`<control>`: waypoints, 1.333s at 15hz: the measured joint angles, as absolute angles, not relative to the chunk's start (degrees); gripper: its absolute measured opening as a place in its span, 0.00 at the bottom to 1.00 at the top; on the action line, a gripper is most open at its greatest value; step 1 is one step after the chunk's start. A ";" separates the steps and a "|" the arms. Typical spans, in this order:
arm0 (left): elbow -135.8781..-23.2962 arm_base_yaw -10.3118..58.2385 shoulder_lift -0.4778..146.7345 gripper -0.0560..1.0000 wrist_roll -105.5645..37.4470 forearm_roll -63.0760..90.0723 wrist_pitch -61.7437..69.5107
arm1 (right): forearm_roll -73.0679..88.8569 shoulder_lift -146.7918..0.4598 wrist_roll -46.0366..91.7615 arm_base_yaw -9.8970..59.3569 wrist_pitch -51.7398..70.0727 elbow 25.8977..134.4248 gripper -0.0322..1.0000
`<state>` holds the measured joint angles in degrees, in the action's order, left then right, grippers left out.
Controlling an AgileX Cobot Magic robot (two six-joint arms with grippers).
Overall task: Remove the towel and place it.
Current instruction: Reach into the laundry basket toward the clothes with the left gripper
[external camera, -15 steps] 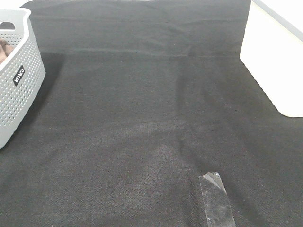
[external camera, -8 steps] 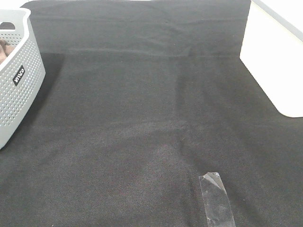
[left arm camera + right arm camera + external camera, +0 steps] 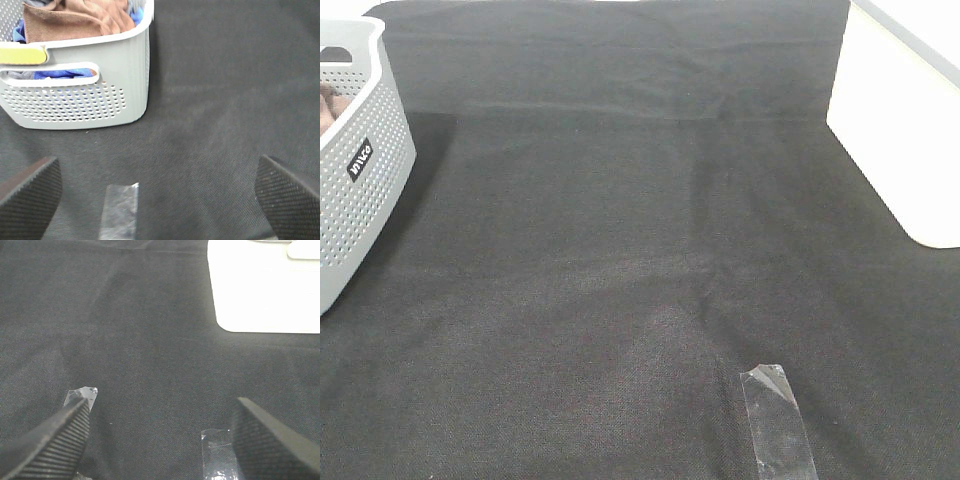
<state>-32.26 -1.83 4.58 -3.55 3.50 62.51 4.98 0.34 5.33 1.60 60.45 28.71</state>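
Note:
The brown towel [image 3: 75, 17] lies bunched in the top of a grey perforated basket [image 3: 80, 97], over blue cloth. In the exterior high view only a brown sliver of the towel [image 3: 328, 105] shows inside the basket [image 3: 360, 190] at the far left. My left gripper [image 3: 157, 200] hangs open above the black table cloth, short of the basket, with nothing between its fingers. My right gripper [image 3: 160, 440] is open too, over bare black cloth. Neither arm appears in the exterior high view.
A black cloth [image 3: 620, 250] covers the table. Clear tape strips lie on it [image 3: 778, 420] [image 3: 119, 210] [image 3: 217, 457]. A white surface [image 3: 910, 130] borders the cloth at the right, also seen in the right wrist view as a white surface [image 3: 265, 285].

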 joint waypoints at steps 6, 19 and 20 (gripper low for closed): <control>-51.91 -1.83 35.75 0.99 -27.44 0.57 64.00 | 4.98 0.34 5.33 1.60 60.45 28.71 0.72; -84.80 -1.95 91.56 0.99 -55.98 -27.22 62.11 | 4.98 0.34 5.33 1.60 60.39 28.71 0.72; -85.03 -2.52 93.97 0.99 -56.38 -28.25 58.96 | 4.98 0.34 5.33 1.60 60.39 28.71 0.72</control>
